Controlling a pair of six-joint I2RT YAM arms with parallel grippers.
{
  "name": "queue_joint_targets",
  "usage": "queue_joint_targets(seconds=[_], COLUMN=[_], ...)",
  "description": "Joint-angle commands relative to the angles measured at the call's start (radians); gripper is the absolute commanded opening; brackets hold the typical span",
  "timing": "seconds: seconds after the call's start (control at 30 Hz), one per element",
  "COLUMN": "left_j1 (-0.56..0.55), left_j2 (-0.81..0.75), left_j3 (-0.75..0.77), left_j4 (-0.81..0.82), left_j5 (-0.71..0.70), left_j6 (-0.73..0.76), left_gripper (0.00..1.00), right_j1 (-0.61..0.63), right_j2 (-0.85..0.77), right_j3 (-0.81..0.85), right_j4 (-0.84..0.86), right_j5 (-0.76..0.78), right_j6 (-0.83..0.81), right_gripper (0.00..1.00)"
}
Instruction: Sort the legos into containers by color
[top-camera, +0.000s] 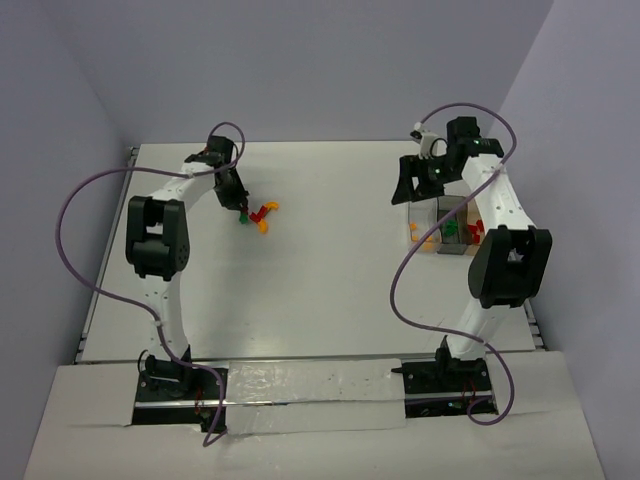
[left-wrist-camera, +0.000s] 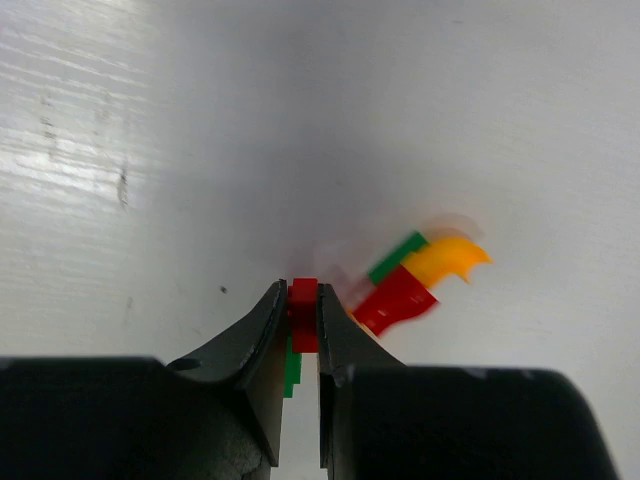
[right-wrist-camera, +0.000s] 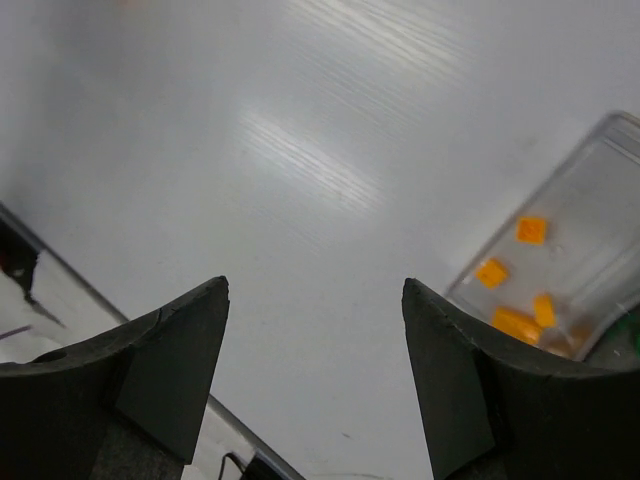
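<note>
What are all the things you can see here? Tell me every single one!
table: one, white, under everything
containers: three side by side, one clear, one dark grey, table's far right
orange legos: about five, orange, in an end bin
green legos, red legos: too small to count, in the other two bins
loose legos: about three, red, green, orange, beside the left jaws
held red lego: one, red, between the left jaws, green bit below
cables: two, purple, looping off the arms
left arm, right arm: two, white and black, near edge
left jaws: shut on held red lego
right jaws: open, empty, near the containers

No legible text or markings.
</note>
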Motion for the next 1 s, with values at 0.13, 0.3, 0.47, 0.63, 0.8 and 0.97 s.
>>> queue_joint_targets(seconds=[0.13,0.3,0.47,0.63,0.8,0.97], left_j1=[-0.005,-0.012,-0.05,-0.084,-0.102,-0.109], left_j2=[-0.38,-0.517,-0.581,-0.551,-0.539,-0.54], left_j3=[-0.074,-0.157,-0.153,-0.104,-0.115,-0.127], left_j4=[0.164,0.319,0.402,0.408,0.415,0.418], left_j5=[0.174,0.194,0.171,0.192,0.239,0.262], left_j6=[-0.128,-0.247,-0.342,-0.413,-0.475,-0.495], left_gripper=[0.0,0.0,0.0,0.0,0.0,0.0], right_j1=[0.192,0.315,0.416,0.492,0.575,0.612], right_j2=[-0.107,-0.167,-0.185,-0.129,-0.049,0.009], right_j3=[-0.016,-0.065,-0.079,-0.001,0.1,0.181], right_j4=[0.229,0.487,0.674,0.717,0.712,0.664], right_j5=[-0.235,-0.124,-0.001,0.072,0.195,0.259], right_j6=[0.186,0.356,0.495,0.549,0.533,0.517], right_gripper=[0.79,0.81,0.82,0.83,0.84,0.84])
